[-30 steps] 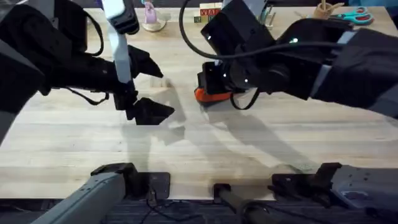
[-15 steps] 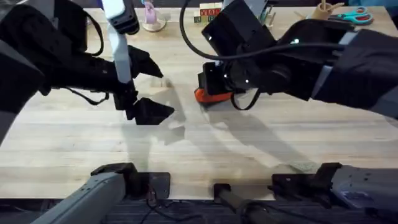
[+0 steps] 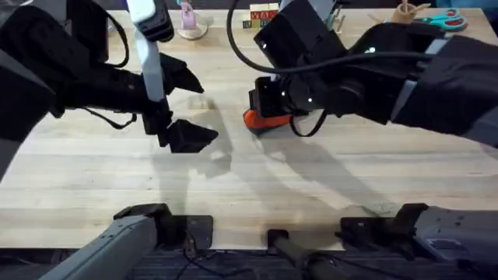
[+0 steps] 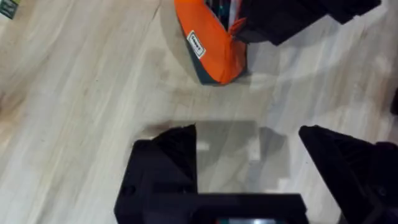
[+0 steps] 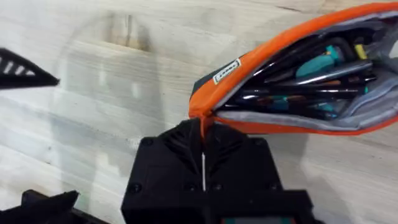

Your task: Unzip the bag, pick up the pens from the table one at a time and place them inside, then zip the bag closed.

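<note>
On the table point(image 3: 327, 183) near its middle, the right hand point(image 5: 203, 163) pinches the open, pen-filled bag point(image 5: 298, 81) by its end while the left hand point(image 4: 249, 168) hovers wide open and empty nearby; zipping shut looks next.

The left gripper point(image 4: 249, 162) hangs with its black fingers point(image 4: 165, 162) spread wide apart, nothing between them. The right gripper point(image 5: 203, 149) has its fingers pressed together — pinching the end of the bag point(image 5: 292, 81) just ahead of it.
</note>
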`<action>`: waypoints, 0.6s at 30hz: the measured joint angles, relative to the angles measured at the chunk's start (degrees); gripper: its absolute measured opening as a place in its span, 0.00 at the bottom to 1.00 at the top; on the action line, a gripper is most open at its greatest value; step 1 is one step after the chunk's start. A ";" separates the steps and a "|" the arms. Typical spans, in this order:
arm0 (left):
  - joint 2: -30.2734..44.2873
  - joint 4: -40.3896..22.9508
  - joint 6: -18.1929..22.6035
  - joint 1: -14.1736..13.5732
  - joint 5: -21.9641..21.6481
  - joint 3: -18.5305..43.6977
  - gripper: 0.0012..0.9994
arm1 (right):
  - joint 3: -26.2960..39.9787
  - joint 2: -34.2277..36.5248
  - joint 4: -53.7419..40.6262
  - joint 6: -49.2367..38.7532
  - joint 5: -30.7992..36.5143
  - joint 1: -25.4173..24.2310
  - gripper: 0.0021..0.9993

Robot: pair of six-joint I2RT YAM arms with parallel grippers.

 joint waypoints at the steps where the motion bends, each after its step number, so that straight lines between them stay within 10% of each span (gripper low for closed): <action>1: -0.02 0.41 0.01 0.00 0.01 0.00 0.99 | 0.00 -0.01 0.01 0.00 0.00 0.00 0.03; 18: 3.22 3.24 -0.02 0.00 2.20 0.00 1.00 | -0.02 -0.02 0.02 0.00 0.00 -0.04 0.03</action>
